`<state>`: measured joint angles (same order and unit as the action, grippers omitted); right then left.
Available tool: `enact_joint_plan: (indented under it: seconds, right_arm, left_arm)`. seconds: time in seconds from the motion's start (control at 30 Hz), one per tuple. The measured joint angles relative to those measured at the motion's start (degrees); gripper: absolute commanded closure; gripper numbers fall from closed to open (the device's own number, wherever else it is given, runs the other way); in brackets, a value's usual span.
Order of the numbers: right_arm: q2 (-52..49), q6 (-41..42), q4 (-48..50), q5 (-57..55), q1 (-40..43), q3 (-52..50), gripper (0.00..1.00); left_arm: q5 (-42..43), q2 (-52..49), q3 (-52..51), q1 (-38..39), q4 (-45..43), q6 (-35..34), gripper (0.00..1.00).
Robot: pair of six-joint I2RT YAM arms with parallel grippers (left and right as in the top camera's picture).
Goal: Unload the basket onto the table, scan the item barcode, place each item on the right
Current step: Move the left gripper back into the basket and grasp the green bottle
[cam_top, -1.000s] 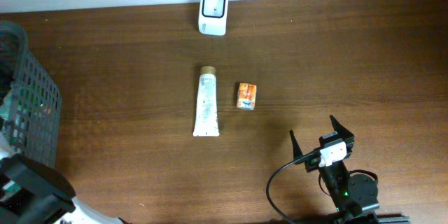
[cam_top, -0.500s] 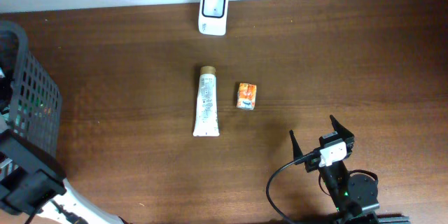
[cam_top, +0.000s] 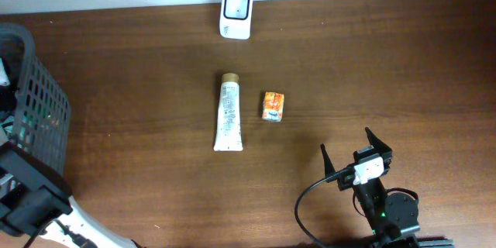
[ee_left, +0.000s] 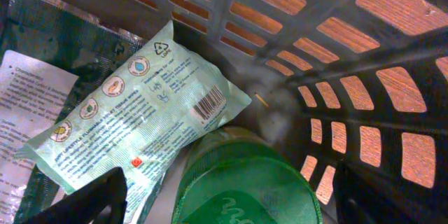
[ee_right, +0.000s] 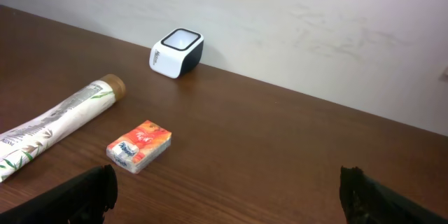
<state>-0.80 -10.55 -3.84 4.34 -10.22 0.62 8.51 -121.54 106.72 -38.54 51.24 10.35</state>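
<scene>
Your left claw (ee_left: pixel 238 199) is spread wide inside the basket (ee_left: pixel 392 63), green lid (ee_left: pixel 245 175) just below; right claw (ee_right: pixel 227 192) also spread, tissue pack (ee_right: pixel 138 145) ahead-left.

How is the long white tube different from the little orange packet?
The long white tube with a tan cap is far longer than the small orange packet. The tube is mostly white; the packet is orange. The tube is slim, the packet boxy. Both lie flat on the brown wooden table, not touching.
</scene>
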Motion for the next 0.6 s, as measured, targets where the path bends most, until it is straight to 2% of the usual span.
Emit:
enact_joint_plan:
  seconds: [0.03,0.3,0.43,0.53,0.6]
  right_arm:
    - [0.00,0.02,0.00,0.02,0.00,0.00,0.02]
    - [0.00,0.02,0.00,0.02,0.00,0.00,0.02]
    - [0.00,0.00,0.00,0.00,0.00,0.00,0.02]
    - [0.00,0.02,0.00,0.02,0.00,0.00,0.02]
    - [0.00,0.02,0.00,0.00,0.00,0.00,0.02]
  left_arm:
    - [0.04,0.00,0.00,0.00,-0.02,0.00,0.20]
    - [0.31,-0.33,-0.87,0.02,0.15,0.17,0.21]
    - [0.55,-2.12,-0.92,0.00,0.52,0.22,0.33]
    - [0.72,-3.48,-1.27,0.07,0.74,0.57,0.46]
    - [0.74,-3.52,-1.25,0.07,0.74,0.63,0.51]
